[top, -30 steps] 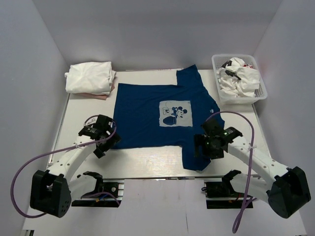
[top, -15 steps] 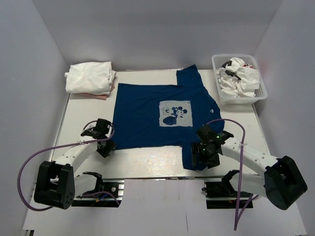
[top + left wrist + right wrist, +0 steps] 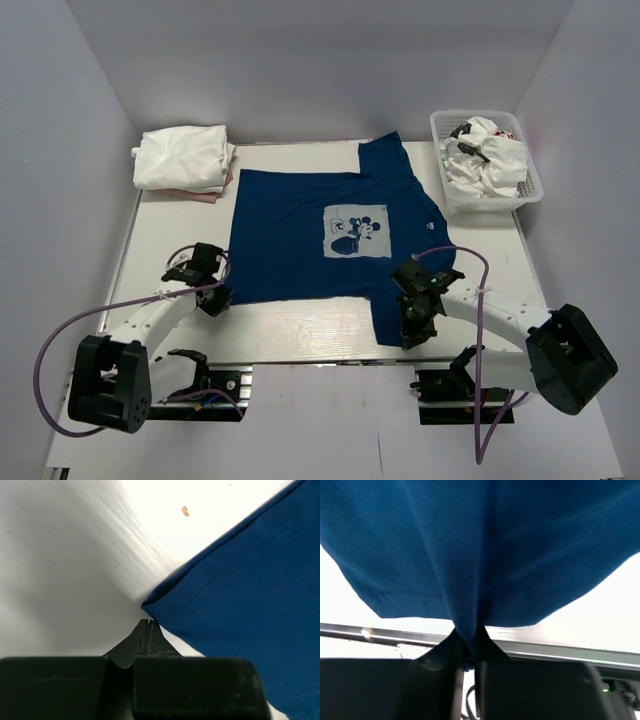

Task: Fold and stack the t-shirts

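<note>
Broadly, white table point(image 3: 480, 255) boxed in by pale walls on three sides. Spread flat across its middle, print side up: navy t-shirt point(image 3: 290, 230), lying sideways, hem toward left, one sleeve pointing to far edge, other sleeve at near right. Pale square cartoon print point(image 3: 356, 232) close to shirt's centre. At far left corner, well apart from navy cloth, folded white t-shirts point(image 3: 185, 158) in a neat pile, with a pinkish layer point(image 3: 208, 196) showing underneath. At far right corner, white mesh basket point(image 3: 492, 203) holding crumpled white t-shirts point(image 3: 492, 160), a touch of red and black among them. Purple cables point(image 3: 55, 345) looping off both arms. Right gripper point(image 3: 468, 639) low at near sleeve, clamped on a fold of navy cloth; from right wrist view, fabric drawn up into a pinch between fingers and draping to both sides, stitched hem visible at left, metal rail point(image 3: 545, 652) of near table edge beyond. Left gripper point(image 3: 148, 626) down at near hem corner, fingers pressed together with no gap, tips just at corner of cloth; cannot tell whether any fabric caught between them. Small orange speck point(image 3: 185, 511) on bare table beyond that corner, just beside hem edge.
</note>
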`<move>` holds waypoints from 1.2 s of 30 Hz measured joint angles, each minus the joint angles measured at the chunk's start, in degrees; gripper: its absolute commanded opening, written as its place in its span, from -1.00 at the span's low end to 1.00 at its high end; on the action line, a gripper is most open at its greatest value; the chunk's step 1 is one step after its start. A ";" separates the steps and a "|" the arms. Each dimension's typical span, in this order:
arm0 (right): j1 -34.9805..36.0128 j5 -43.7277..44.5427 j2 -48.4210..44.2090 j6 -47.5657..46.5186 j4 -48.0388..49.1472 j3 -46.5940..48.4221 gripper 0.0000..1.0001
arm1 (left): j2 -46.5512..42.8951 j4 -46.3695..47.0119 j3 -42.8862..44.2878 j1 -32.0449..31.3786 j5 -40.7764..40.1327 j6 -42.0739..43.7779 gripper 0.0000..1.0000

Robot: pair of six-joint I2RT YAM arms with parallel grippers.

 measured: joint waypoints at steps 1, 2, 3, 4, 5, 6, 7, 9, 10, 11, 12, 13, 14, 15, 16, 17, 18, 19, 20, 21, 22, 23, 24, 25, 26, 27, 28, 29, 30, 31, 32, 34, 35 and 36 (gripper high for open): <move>0.11 -0.04 -0.09 0.17 0.04 -0.02 -1.00 | -0.83 -0.63 0.00 0.00 -0.15 0.00 -1.00; 0.26 -0.28 -0.33 0.39 0.15 -0.04 -1.00 | -1.70 -1.18 0.00 0.00 -0.33 0.00 -1.00; 0.46 -0.83 -0.81 0.55 0.17 -0.13 -1.00 | -2.64 -1.84 0.00 0.00 -0.42 0.00 -1.00; 0.70 -1.53 -1.46 0.83 0.20 -0.28 -1.00 | -3.54 -2.47 0.00 0.00 -0.50 0.00 -1.00; 1.03 -2.45 -2.40 1.31 0.11 -0.52 -1.00 | -4.44 -3.26 0.00 0.00 -0.57 0.00 -1.00; 1.38 -3.15 -3.43 1.66 -0.09 -0.79 -1.00 | -5.29 -4.13 0.00 0.00 -0.59 -0.07 -1.00; 1.81 -3.93 -4.63 2.19 -0.76 -0.92 -1.00 | -6.05 -5.07 0.00 0.00 -0.63 -0.17 -1.00; 2.60 -5.29 -6.91 3.17 -2.36 -0.96 -1.00 | -7.85 -7.08 0.00 0.00 -0.79 -0.22 -1.00; 2.95 -5.57 -7.96 3.50 -3.21 -0.96 -1.00 | -8.70 -7.87 0.00 0.00 -0.83 -0.22 -1.00; 3.28 -5.79 -9.07 3.87 -4.35 -0.85 -1.00 | -9.62 -8.55 0.00 0.00 -0.83 -0.22 -1.00; 3.39 -5.75 -9.60 4.15 -5.35 -0.55 -1.00 | -10.40 -8.96 0.00 0.00 -0.83 -0.22 -1.00; 3.54 -5.42 -9.75 4.31 -6.69 0.13 -1.00 | -11.08 -9.14 0.00 0.00 -0.83 -0.22 -1.00; 3.58 -4.92 -9.66 4.31 -7.76 1.01 -1.00 | -11.50 -9.05 0.00 0.00 -0.83 -0.22 -1.00; 3.61 -4.31 -9.35 4.28 -8.74 2.12 -1.00 | -11.65 -8.90 0.02 0.00 -0.81 -0.20 -1.00; 3.63 -3.76 -8.81 4.20 -9.66 3.54 -1.00 | -11.63 -8.72 0.02 0.00 -0.74 -0.17 -1.00; 3.61 -3.19 -8.17 4.04 -9.99 4.98 -1.00 | -11.37 -8.63 0.15 0.00 -0.70 -0.15 -1.00; 3.61 -2.51 -7.52 3.74 -10.10 6.51 -1.00 | -10.93 -8.55 0.37 0.00 -0.68 -0.02 -1.00; 3.61 -2.03 -6.82 3.39 -10.05 8.15 -1.00 | -10.25 -8.39 0.79 -0.02 -0.66 0.07 -1.00; 3.61 -1.49 -6.19 3.13 -9.73 9.40 -1.00 | -9.42 -8.00 1.27 -0.02 -0.61 0.26 -1.00; 3.58 -0.72 -5.53 2.95 -9.14 10.58 -1.00 | -8.66 -7.69 1.79 -0.02 -0.57 0.31 -1.00; 3.58 -0.07 -4.94 2.80 -8.57 11.39 -1.00 | -7.93 -7.61 2.32 -0.02 -0.59 0.33 -0.69; 3.58 0.52 -4.26 2.73 -8.22 12.17 -1.00 | -7.23 -7.65 2.91 -0.02 -0.66 0.59 0.22; 3.54 0.79 -3.72 2.64 -7.69 12.59 -1.00 | -6.73 -7.58 3.34 -0.04 -0.70 0.96 0.28; 3.54 1.01 -3.26 2.51 -7.08 12.74 -1.00 | -6.47 -7.56 3.63 -0.07 -0.87 0.74 0.28; 3.54 1.18 -2.86 2.32 -6.73 12.74 -1.00 | -6.45 -7.37 3.67 -0.07 -0.98 0.68 0.33; 3.54 1.36 -2.56 2.21 -6.67 12.74 -1.00 | -6.47 -7.30 3.67 -0.07 -1.05 0.74 0.33; 3.54 1.36 -2.25 2.05 -6.64 12.74 -1.00 | -6.47 -7.10 3.65 -0.07 -1.27 0.66 0.36; 3.54 1.31 -2.03 1.90 -6.60 12.74 -1.00 | -6.47 -6.78 3.63 -0.07 -1.55 0.63 0.45; 3.54 1.16 -1.75 1.75 -6.58 12.74 -1.00 | -6.45 -6.16 3.50 -0.07 -1.99 0.66 0.47; 3.54 0.98 -1.53 1.68 -6.58 12.74 -1.00 | -6.25 -5.62 3.45 -0.07 -2.29 0.66 0.47; 3.54 0.87 -1.44 1.62 -6.56 12.74 -1.00 | -5.79 -5.05 3.45 -0.07 -2.62 0.52 0.47; 3.54 0.70 -1.42 1.49 -6.56 12.74 -1.00 | -3.69 -3.61 3.45 -0.04 -3.34 0.37 0.36; 3.54 0.68 -1.42 1.46 -6.56 12.74 -1.00 | -2.34 -3.02 3.45 0.00 -3.56 0.26 0.33; 3.54 0.68 -1.42 1.44 -6.58 12.74 -1.00 | -0.46 -2.51 3.45 0.00 -3.69 0.24 0.27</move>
